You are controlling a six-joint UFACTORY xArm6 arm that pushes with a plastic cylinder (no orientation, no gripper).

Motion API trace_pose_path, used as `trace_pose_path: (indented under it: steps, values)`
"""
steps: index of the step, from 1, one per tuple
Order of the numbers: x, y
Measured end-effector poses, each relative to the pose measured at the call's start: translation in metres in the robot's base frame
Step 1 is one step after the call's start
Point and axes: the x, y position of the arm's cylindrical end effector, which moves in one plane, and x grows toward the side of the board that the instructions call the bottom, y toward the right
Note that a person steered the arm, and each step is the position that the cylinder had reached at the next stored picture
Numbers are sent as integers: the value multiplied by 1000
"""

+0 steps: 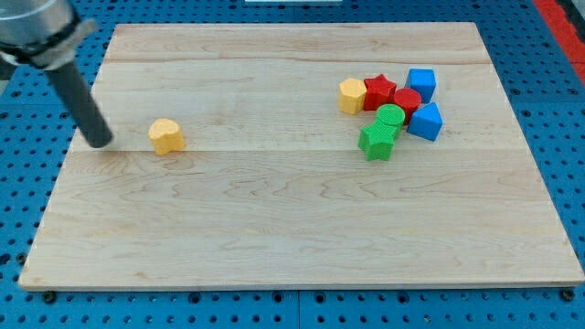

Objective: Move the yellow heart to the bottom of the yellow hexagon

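The yellow heart (166,135) is located alone on the wooden surface (292,247), far toward the view's left of the yellow hexagon (352,95) and slightly lower in the view. No other block touches the heart, and the stretch of surface between it and the hexagon is unobstructed.

My tip (101,143) is placed on the surface just to the view's left of the heart, near it but with a small gap visible; contact is not yet made. This placement is judged to be deliberate: with the tip on the side of the heart opposite the hexagon, a push toward the view's right would carry the heart in the required direction. No gripper is fitted to this arm, so no open or closed state can be reported; only the rod (78,100) is present, leaning up toward the view's top left.

The hexagon forms the left end of a tight cluster. Directly to its right a red star (379,91) is found, touching or nearly touching it, followed by a red cylinder (407,100). Two blue blocks (422,84) (426,121) sit at the far right of the hexagon, one higher and one lower. Below and to the right of the hexagon a green cylinder (389,117) and a green star-like block (377,142) are stacked closely in the view.

The spot directly below the hexagon is bare, but the green blocks border it on the right. A push that runs too far right is judged likely to strike the green blocks and disturb the cluster.
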Motion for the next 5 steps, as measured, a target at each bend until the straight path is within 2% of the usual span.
trace_pose_path:
  steps: [1, 2, 3, 4, 5]
  values:
    - [-21, 88]
    - [-10, 127]
    - [-4, 94]
    - [22, 122]
    - [4, 186]
